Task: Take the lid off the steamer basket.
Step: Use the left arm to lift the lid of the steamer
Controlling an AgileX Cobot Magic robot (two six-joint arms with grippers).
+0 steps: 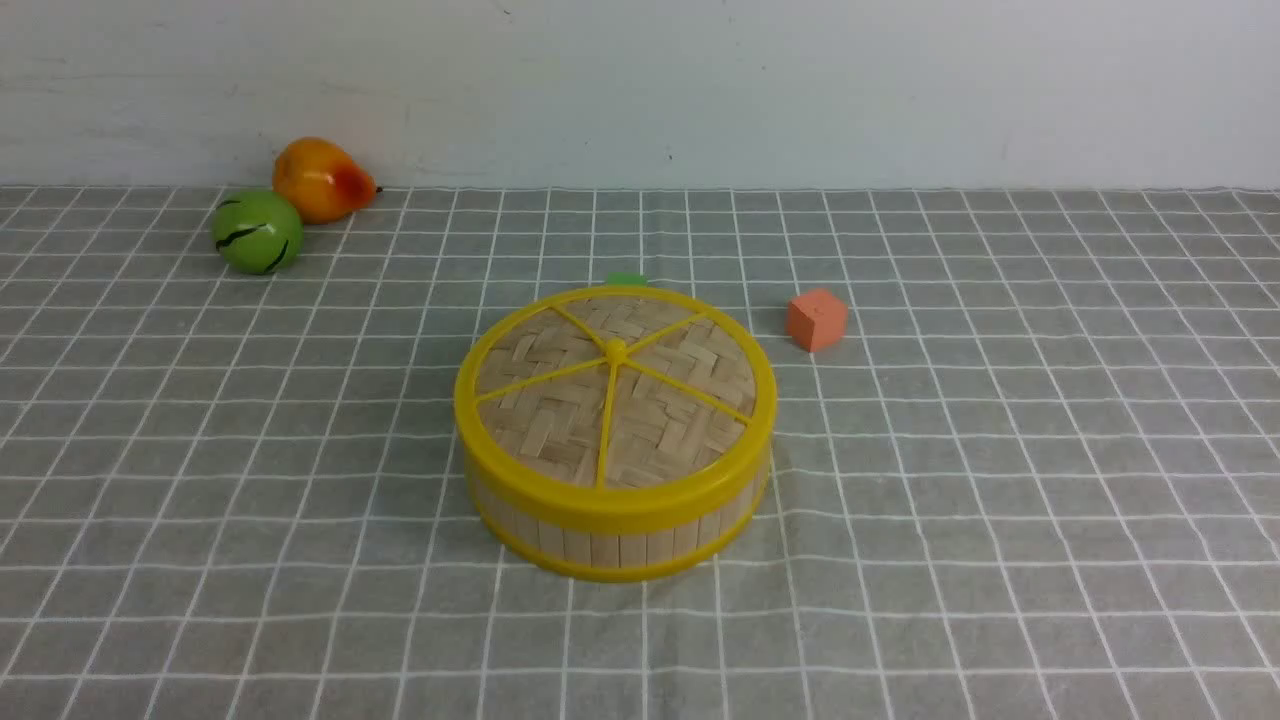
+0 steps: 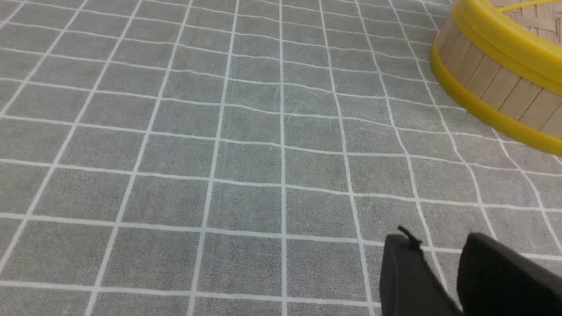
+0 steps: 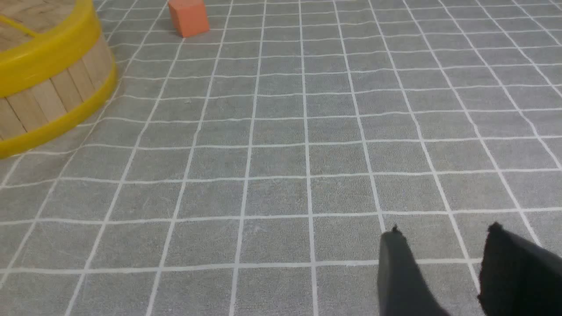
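Observation:
The steamer basket (image 1: 620,545) stands in the middle of the grey checked cloth, with pale slat walls and yellow rims. The lid (image 1: 560,400), a woven disc with yellow spokes and a centre knob, sits flat on top of it. Neither gripper shows in the front view. In the left wrist view my left gripper (image 2: 439,239) hangs open and empty over bare cloth, well apart from the basket (image 2: 496,83). In the right wrist view my right gripper (image 3: 444,230) is open and empty over bare cloth, with the basket (image 3: 48,96) far off at the frame's edge.
A green ball (image 1: 257,231) and an orange-yellow pear (image 1: 320,179) lie at the back left by the white wall. An orange cube (image 1: 817,319) sits right of the basket and shows in the right wrist view (image 3: 189,16). A small green thing (image 1: 626,279) peeks out behind the basket.

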